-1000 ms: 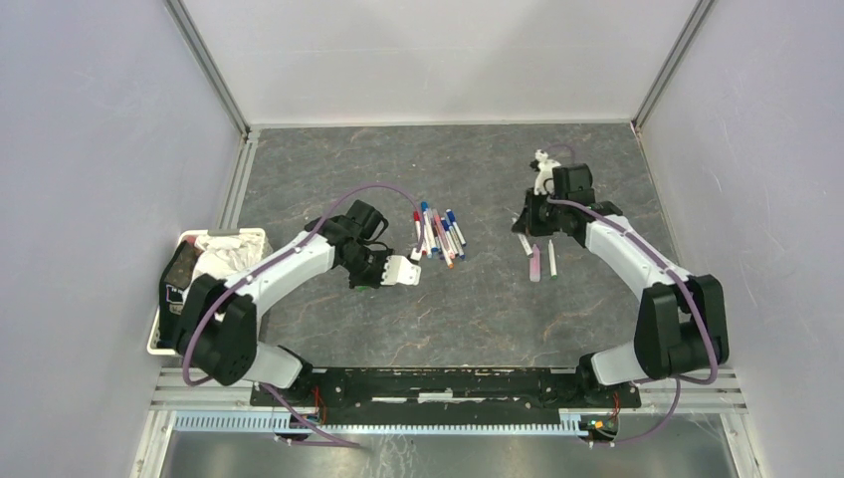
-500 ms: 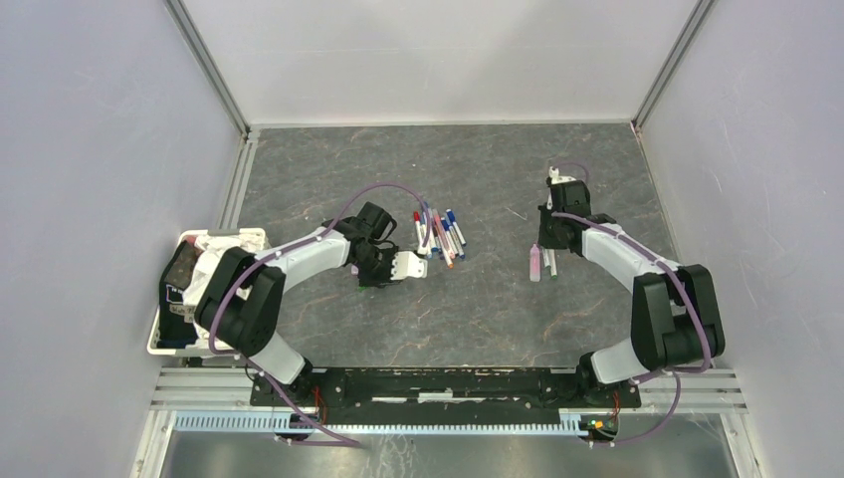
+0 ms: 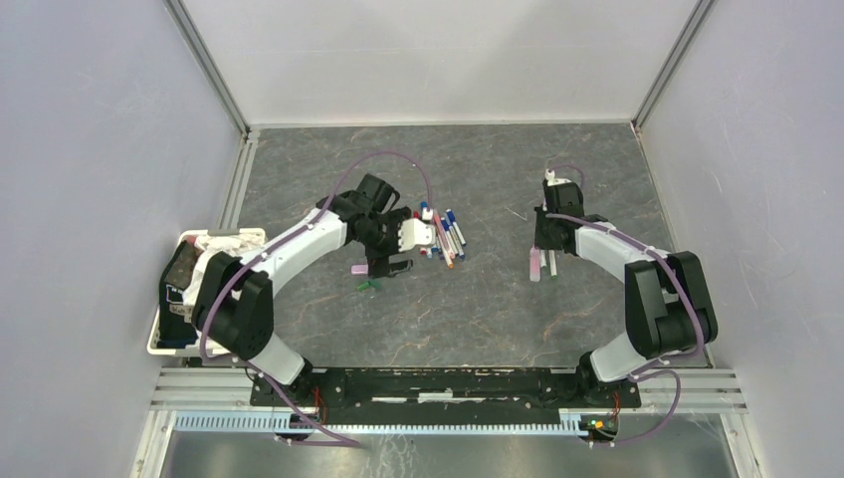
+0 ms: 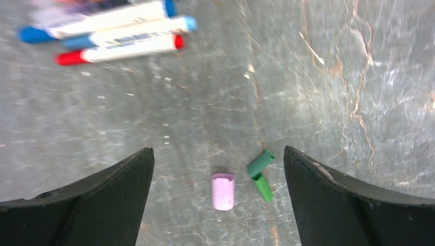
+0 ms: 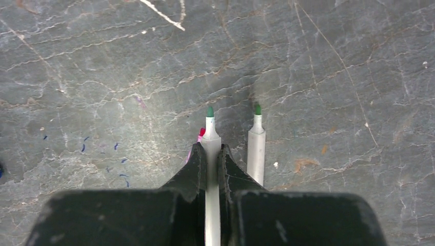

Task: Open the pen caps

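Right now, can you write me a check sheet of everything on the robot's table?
Surface: grey marbled tabletop.
Job's things: capped pens piled mid-table; green-tipped pen and its neighbour uncapped; pink cap, green caps loose.
Clutter: white bin holding cloth, left edge.
Pincers: left pincer open, empty; right pincer shut on the green-tipped pen.
Cables: purple cables along both arms.
Surroundings: pale walls, metal frame.

No writing can be read anywhere; the white barrels of the pens [image 4: 123,48] carry dark printed lines in the left wrist view, too blurred to make out; a dark object [image 3: 177,287] in the bin [image 3: 227,232] bears small white marks, too small to read.
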Motion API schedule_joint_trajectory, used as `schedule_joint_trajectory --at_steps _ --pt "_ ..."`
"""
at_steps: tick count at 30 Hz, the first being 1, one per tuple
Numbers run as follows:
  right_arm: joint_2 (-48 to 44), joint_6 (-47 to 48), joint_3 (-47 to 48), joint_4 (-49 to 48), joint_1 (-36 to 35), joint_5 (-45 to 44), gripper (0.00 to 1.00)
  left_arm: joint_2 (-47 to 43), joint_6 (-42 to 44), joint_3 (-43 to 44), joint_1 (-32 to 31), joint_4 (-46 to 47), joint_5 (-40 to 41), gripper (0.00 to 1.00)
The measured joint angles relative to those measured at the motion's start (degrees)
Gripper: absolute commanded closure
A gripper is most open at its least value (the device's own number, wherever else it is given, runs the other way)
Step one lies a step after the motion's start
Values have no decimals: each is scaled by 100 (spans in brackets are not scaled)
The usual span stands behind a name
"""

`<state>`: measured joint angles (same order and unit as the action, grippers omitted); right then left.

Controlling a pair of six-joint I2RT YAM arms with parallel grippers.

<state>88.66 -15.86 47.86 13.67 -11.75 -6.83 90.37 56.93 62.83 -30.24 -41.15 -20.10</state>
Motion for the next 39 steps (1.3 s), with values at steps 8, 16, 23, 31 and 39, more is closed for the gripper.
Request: schedule_joint_trajectory --at_steps 8,16,23,31,39 --pt "44 -254 120 -35 -678 -68 99 -343 -758 975 0 -385 -120 0" --pt "603 -503 326 -107 -1255 -251 78 -310 -1547 1377 87 -643 389 0" --pt "675 -494 337 -72 -1335 -619 49 -310 -1888 1528 684 -715 455 0" --pt "688 -334 999 50 -1755 -625 58 -321 -2205 2017 918 -723 382 0" --pt "1670 -136 2446 -138 -2107 153 67 -354 -2308 2232 1034 -896 354 0"
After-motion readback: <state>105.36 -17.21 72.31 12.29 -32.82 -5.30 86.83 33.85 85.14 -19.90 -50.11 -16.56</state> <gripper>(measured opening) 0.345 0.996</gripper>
